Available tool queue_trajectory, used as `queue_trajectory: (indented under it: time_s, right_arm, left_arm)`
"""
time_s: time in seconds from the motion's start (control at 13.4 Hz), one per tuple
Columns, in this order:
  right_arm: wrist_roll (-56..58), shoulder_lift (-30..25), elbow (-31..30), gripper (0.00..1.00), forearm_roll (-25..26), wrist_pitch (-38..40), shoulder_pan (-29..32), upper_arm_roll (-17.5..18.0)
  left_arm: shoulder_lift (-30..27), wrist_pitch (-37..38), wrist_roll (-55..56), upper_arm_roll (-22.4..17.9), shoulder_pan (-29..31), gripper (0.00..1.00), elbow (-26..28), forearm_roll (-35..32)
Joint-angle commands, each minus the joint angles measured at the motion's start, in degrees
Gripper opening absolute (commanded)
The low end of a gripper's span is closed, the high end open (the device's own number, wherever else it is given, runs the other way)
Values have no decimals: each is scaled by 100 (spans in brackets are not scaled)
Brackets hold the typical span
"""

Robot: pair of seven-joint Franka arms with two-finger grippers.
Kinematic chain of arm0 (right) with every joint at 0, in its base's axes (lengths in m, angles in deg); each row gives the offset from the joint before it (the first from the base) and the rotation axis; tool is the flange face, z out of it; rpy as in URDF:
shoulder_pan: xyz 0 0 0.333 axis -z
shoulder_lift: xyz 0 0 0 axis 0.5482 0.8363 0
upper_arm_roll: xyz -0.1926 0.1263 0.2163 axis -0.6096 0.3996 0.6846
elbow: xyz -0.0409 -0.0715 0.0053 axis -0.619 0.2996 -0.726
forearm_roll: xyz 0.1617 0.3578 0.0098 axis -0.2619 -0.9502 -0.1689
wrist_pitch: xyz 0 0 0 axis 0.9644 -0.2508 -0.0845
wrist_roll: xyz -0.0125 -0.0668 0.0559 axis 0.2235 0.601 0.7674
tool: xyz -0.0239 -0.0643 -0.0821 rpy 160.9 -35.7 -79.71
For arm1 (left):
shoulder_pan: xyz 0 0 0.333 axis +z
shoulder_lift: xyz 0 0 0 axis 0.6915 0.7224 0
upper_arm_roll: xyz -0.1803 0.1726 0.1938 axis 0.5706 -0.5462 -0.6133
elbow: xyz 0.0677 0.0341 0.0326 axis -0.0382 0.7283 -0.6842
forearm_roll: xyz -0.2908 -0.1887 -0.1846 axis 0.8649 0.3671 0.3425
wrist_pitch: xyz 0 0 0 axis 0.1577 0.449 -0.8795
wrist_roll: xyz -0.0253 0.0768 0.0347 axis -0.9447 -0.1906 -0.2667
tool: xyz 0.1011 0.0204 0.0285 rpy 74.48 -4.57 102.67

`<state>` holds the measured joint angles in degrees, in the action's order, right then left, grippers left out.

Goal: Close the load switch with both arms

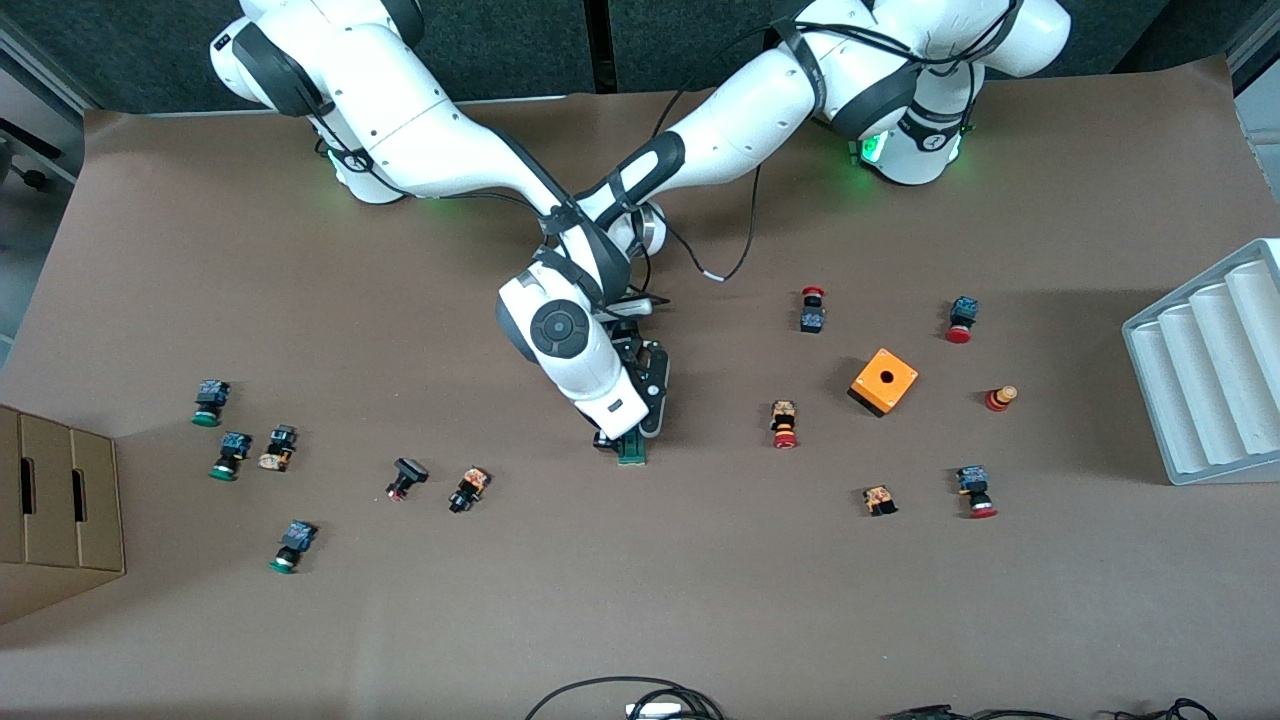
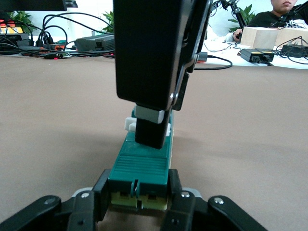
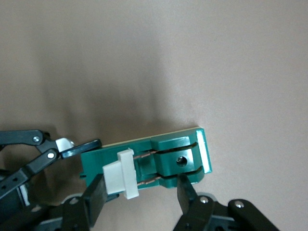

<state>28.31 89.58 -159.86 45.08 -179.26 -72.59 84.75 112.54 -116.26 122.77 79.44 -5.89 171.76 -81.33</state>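
The load switch (image 1: pixel 632 452) is a narrow dark-green block that lies mid-table. It has a white tab (image 3: pixel 120 173) standing up from it. My left gripper (image 2: pixel 139 192) is shut on the switch's end farther from the front camera and pins it to the table; in the front view it (image 1: pixel 648 410) is largely hidden under the right hand. My right gripper (image 3: pixel 139 190) comes down over the switch (image 3: pixel 168 154), open. One of its fingers (image 3: pixel 96 192) is against the tab and the other is at the raised green block. The left wrist view shows that finger (image 2: pixel 151 132) on the switch (image 2: pixel 144 166).
An orange cube with a hole (image 1: pixel 883 381) and several small push-buttons (image 1: pixel 785 424) lie toward the left arm's end. More buttons (image 1: pixel 468 489) lie toward the right arm's end, by a cardboard box (image 1: pixel 60 510). A grey ribbed tray (image 1: pixel 1210 370) stands at the table's edge.
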Motion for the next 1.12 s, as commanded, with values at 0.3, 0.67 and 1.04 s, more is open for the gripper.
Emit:
queue_trajectory:
  time_s: [0.3,0.67,1.04]
  right_arm:
    - [84,46,105,66,-115,-329,6,-107]
    - [75,-7,114,65,-115,-321,41,-107]
    - [66,-7,123,65,-133,-321,50,-107]
  left_arm:
    - [28,61,39,-35,-37,40,-82,29]
    - [28,61,39,-35,-37,40,-82,29]
    - [28,61,39,-35,-37,40,-82,29]
